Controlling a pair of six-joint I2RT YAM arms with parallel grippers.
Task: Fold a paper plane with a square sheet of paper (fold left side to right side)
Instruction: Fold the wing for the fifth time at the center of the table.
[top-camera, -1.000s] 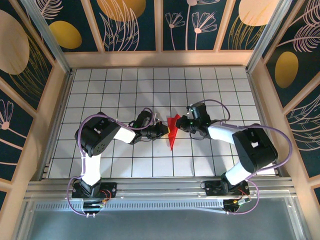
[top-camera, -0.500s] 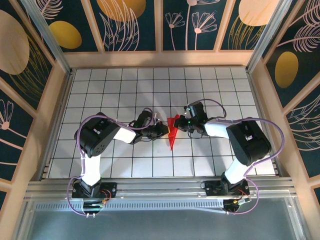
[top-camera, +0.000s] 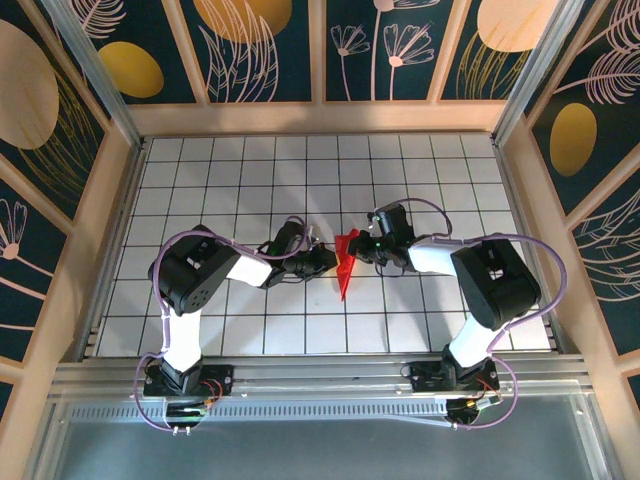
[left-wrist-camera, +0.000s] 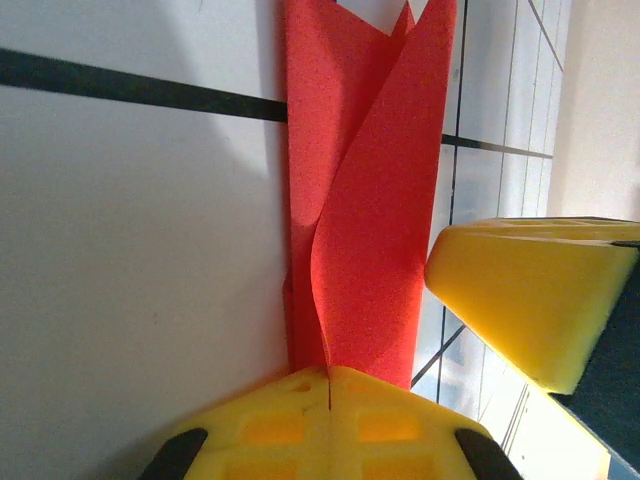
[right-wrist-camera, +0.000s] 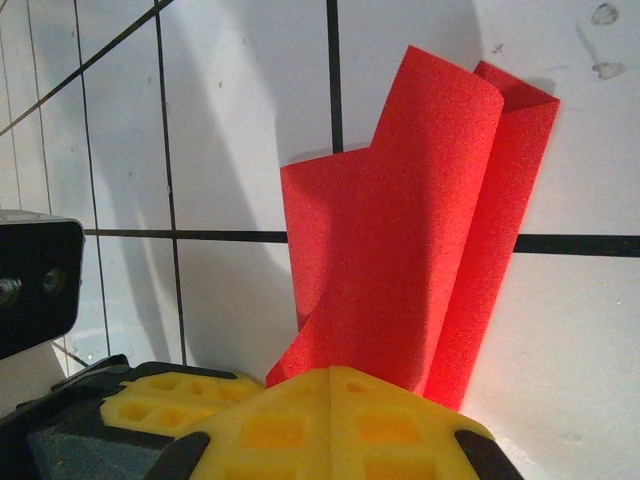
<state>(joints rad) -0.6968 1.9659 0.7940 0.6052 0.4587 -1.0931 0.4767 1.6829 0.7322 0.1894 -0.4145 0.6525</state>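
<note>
They look mid-crease to me: the red sheet (top-camera: 345, 265), already a narrow folded strip with its layers curling up, lies on the tiled surface (top-camera: 230, 180) between the arms. The left pincer (top-camera: 327, 262) is clamped on its near side and the right pincer (top-camera: 362, 248) on the opposite side. Next, I'd guess, the loose flap gets carried across and pressed flat. Since a second ago the right arm's elbow has swung inward, while the paper hasn't budged.
</note>
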